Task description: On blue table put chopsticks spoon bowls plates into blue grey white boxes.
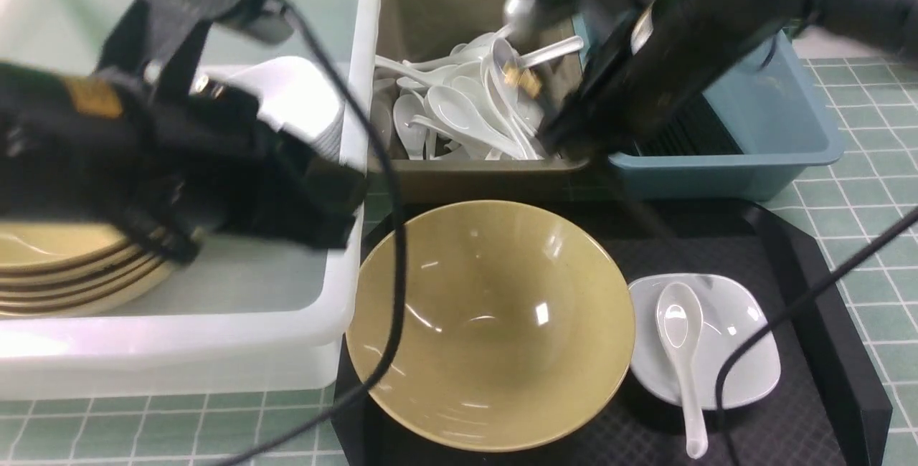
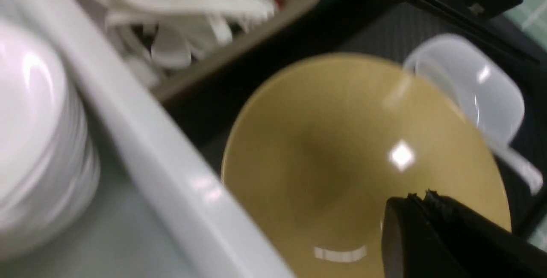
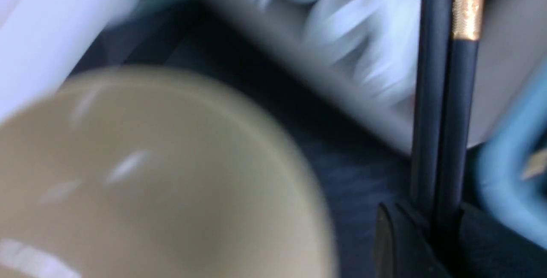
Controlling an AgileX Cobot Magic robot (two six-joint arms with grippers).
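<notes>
My right gripper (image 3: pixel 440 220) is shut on a pair of black chopsticks (image 3: pixel 444 98) with gold bands. In the front view the gold ends (image 1: pixel 522 79) hang over the grey box (image 1: pixel 466 181), next to the blue box (image 1: pixel 774 143). My left gripper (image 2: pixel 421 199) is shut and empty, above the yellow bowl (image 2: pixel 342 154) by the white box rim (image 2: pixel 171 162). That bowl (image 1: pixel 488 322) sits on the black tray. To its right a white plate (image 1: pixel 739 358) holds a white spoon (image 1: pixel 681 337).
The white box (image 1: pixel 179 358) holds a stack of yellow bowls (image 1: pixel 64 272) and a stack of white plates (image 1: pixel 301 107). The grey box is full of white spoons (image 1: pixel 459 115). The black tray (image 1: pixel 810 294) lies on the blue table (image 1: pixel 853 193). Cables cross the bowl and the plate.
</notes>
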